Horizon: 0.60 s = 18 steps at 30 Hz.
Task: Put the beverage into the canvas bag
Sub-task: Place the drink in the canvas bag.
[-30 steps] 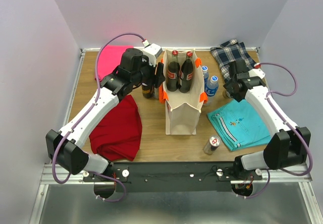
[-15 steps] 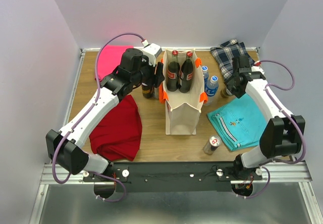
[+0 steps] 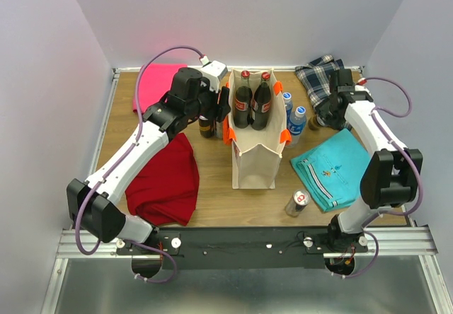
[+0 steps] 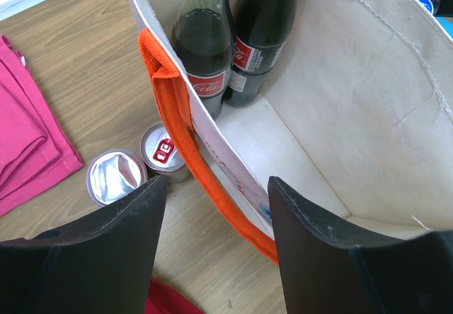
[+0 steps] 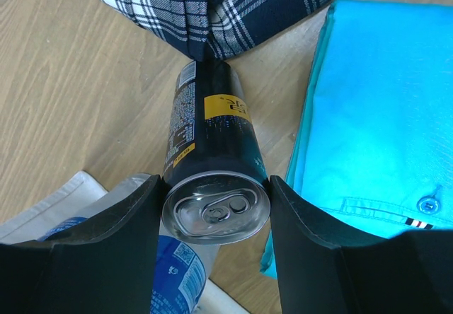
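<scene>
The canvas bag (image 3: 253, 160) stands upright in the middle of the table (image 3: 212, 211), its mouth open and its orange handle straps (image 4: 180, 126) hanging down the side walls. Two Coca-Cola glass bottles (image 3: 252, 102) stand side by side inside it, against the far wall.

The left gripper (image 4: 216, 194) hangs over the bag's left rim. Its jaws are apart and hold nothing: one finger is over the bag's inside, the other over the table outside, with the wall and strap between them. Just outside that wall stand two cans (image 4: 134, 169), one with a plain silver top and one with a red tab. A pink cloth (image 3: 154, 80) lies in the far left corner, and a dark red cloth (image 3: 166, 179) lies nearer.

The right gripper (image 5: 214, 187) is at the far right, its jaws clamped on either side of a black can (image 5: 212, 144) with a yellow label. This can is held tilted above the table between a plaid cloth (image 5: 212, 3) and a turquoise garment (image 5: 375, 109). A blue-labelled plastic bottle (image 5: 173, 271) is just beside it. Another can (image 3: 298, 202) sits near the front edge, to the right of the bag.
</scene>
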{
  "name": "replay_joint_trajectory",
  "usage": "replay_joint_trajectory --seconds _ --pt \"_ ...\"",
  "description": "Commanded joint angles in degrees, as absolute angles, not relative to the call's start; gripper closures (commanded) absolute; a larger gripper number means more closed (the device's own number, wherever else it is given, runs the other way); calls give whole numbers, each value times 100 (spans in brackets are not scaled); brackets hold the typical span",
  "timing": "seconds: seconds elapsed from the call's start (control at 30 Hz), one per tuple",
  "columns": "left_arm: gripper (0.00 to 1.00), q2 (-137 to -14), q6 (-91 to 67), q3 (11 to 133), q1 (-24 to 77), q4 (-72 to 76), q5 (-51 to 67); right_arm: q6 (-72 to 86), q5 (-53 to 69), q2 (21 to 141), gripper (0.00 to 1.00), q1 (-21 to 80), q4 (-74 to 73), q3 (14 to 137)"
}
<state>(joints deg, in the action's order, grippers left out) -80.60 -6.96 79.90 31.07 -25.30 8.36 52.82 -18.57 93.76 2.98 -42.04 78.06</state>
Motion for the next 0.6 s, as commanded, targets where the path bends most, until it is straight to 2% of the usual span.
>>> replay_joint_trajectory --seconds 0.0,0.57 --pt "32 -8104 -738 8112 3076 -2391 712 5221 -1802 9580 99 246 -3955 8129" --pt "32 -8121 -677 8183 3076 -2391 677 4852 -2065 10020 99 237 -4043 8833"
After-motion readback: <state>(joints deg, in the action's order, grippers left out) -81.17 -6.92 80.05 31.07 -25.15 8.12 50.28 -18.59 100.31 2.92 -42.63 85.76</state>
